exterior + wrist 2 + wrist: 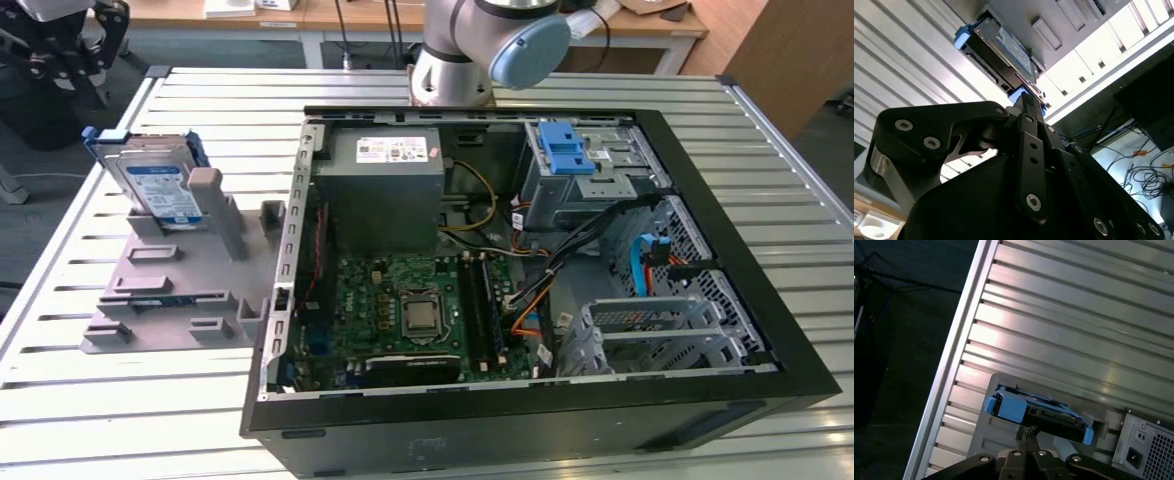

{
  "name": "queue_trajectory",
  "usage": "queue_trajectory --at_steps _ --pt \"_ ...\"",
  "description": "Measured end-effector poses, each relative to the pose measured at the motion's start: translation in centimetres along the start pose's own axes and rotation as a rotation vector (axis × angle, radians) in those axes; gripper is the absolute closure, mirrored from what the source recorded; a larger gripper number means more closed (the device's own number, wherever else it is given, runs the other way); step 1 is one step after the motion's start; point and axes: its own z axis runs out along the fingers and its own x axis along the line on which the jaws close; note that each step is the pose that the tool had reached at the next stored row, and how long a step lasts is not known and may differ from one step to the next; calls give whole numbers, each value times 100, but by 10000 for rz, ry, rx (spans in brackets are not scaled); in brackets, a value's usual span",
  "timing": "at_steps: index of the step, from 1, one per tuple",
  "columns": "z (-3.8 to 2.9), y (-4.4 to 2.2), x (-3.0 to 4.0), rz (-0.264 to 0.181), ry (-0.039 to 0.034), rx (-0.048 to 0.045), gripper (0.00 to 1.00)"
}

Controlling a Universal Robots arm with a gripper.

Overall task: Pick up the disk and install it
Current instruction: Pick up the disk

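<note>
The disk (156, 185) stands on edge, slightly tilted, in a grey holder (187, 290) on the slatted table (80, 400), to the exterior view's left of the open computer case (747, 400). In the first wrist view the gripper (1027, 431) points at the disk's blue carrier (1004, 406), its fingers pressed together with nothing between them.

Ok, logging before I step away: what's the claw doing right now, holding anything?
The claw: shut, holding nothing. The disk stands in the grey stand, apart from it.
</note>
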Motion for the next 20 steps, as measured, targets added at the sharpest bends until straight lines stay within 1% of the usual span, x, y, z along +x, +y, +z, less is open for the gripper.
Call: queue_trajectory --at_steps 20 --pt "7 0 0 -3517 149 2 89"
